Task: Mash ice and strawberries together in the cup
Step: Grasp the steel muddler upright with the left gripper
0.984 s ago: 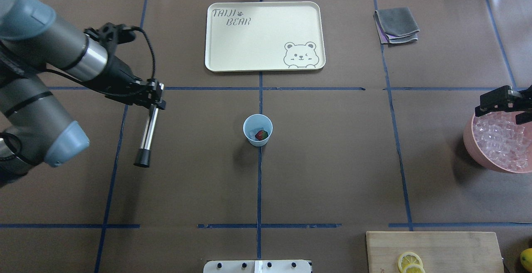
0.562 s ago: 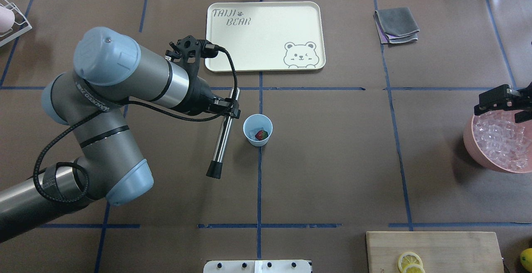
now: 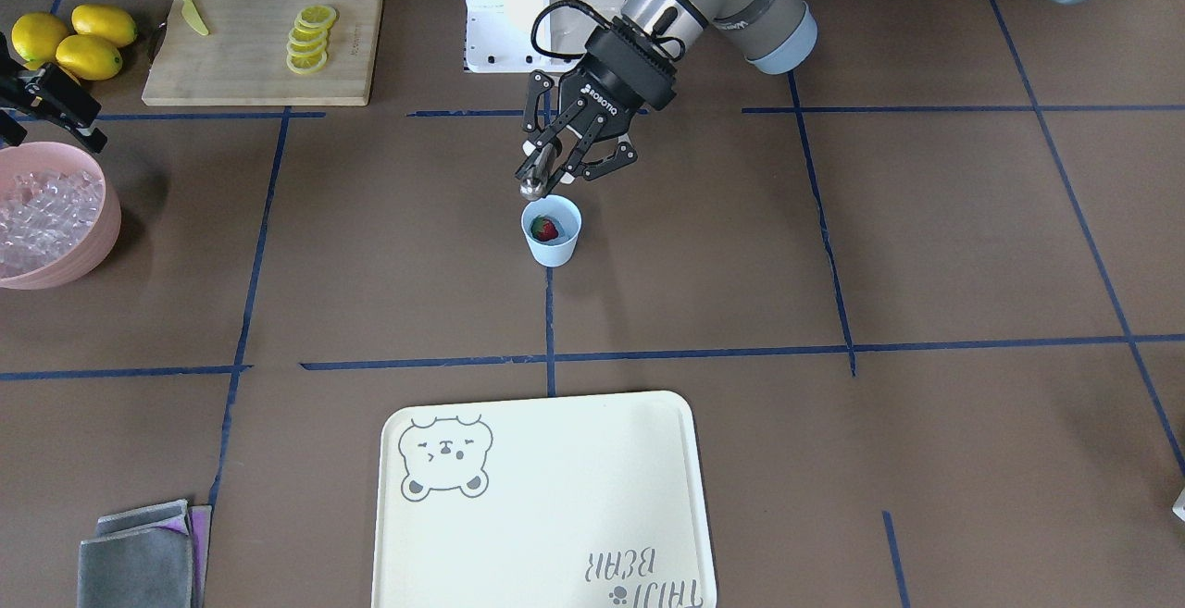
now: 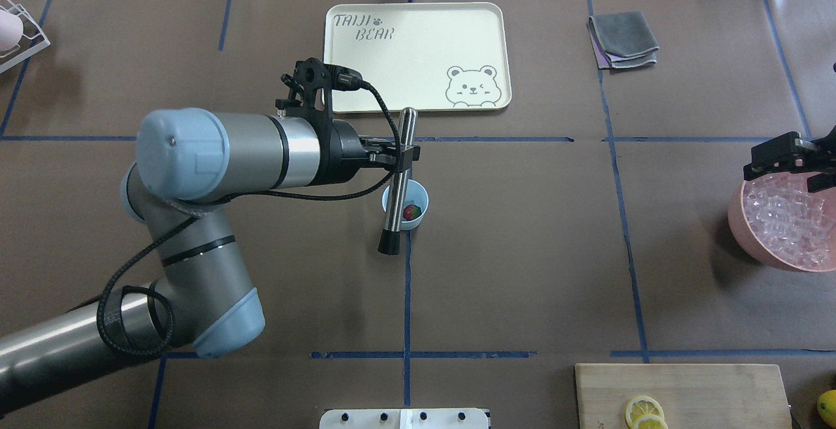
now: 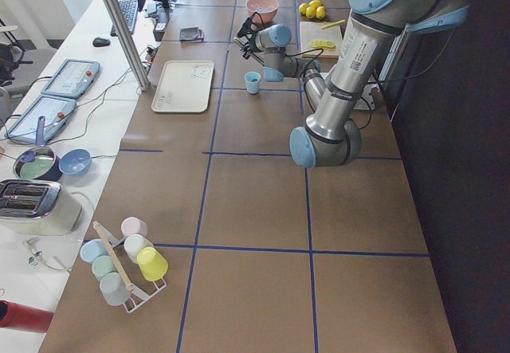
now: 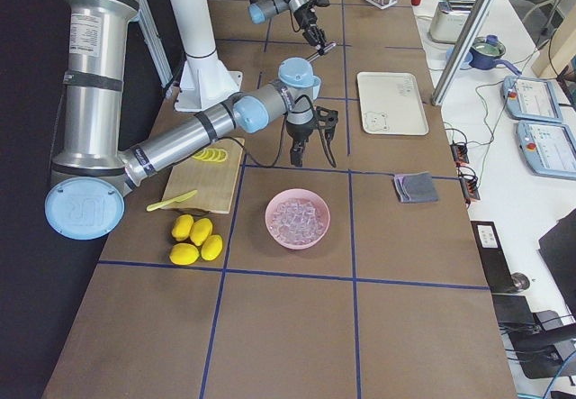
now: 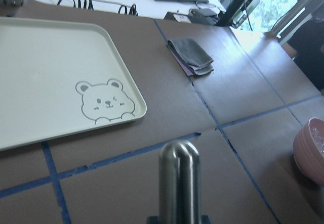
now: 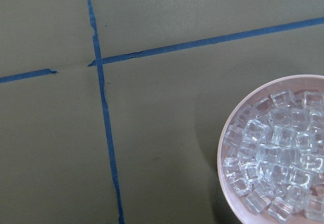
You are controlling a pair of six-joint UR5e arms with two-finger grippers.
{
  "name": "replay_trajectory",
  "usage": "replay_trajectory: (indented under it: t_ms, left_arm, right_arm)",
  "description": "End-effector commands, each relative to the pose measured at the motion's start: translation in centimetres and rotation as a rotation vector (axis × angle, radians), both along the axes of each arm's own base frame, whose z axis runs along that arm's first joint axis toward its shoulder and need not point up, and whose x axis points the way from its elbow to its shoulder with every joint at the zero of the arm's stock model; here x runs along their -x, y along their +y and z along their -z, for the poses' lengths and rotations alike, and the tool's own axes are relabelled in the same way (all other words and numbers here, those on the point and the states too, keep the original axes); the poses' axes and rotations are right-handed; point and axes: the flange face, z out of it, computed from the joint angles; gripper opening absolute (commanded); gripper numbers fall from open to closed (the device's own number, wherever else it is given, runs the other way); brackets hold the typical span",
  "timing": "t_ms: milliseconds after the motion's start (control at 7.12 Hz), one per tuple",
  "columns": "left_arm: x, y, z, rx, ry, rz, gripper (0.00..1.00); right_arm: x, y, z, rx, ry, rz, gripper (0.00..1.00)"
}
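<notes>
The left gripper (image 4: 404, 154) has its fingers drawn in narrow around a metal muddler (image 4: 399, 181), clamping the steel shaft a little above its middle. The muddler is held tilted in the air over the middle of the table (image 4: 522, 253). In the overhead view its rounded steel end points toward the cream bear tray (image 4: 366, 76). The shaft crosses the left part of the cup's mouth, and its black tip (image 4: 389, 244) shows just past the cup's near rim. The front-facing view shows the cup's mouth open to the camera, with the tool above it rather than in it. The view from the table's left end also puts the gripper well above the cup. The left wrist camera sees only the rounded steel end, with the tray beyond it.

The cup (image 3: 554, 247) stands upright on the table on a blue tape line, between the tray and the robot's base. The strawberry (image 3: 546, 229) lies inside it, dark red against the pale blue wall. Whether any ice lies in the cup beside it, I cannot tell.

The right gripper (image 4: 782, 174) hovers over the rim of the pink bowl (image 4: 744, 233) at the right end of the table. Its fingers stand wide apart, with nothing between them. The bowl is heaped with ice (image 8: 276, 158), clear cubes piled up below the rim.
</notes>
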Motion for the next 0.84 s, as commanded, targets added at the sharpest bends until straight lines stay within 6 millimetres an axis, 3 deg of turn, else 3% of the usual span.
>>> replay_trajectory:
  t_ms: [0, 703]
  left_arm:
    - [-0.1, 0.7, -0.7, -0.141, 0.029, 0.198, 0.0]
    - [-1.6, 3.8, -1.9, -0.213, 0.034, 0.293, 0.0]
  right_arm:
    - [0.1, -0.1, 0.2, -0.002, -0.003, 0.0, 1.0]
    - [0.2, -0.4, -0.1, 0.002, 0.0, 0.001, 1.0]
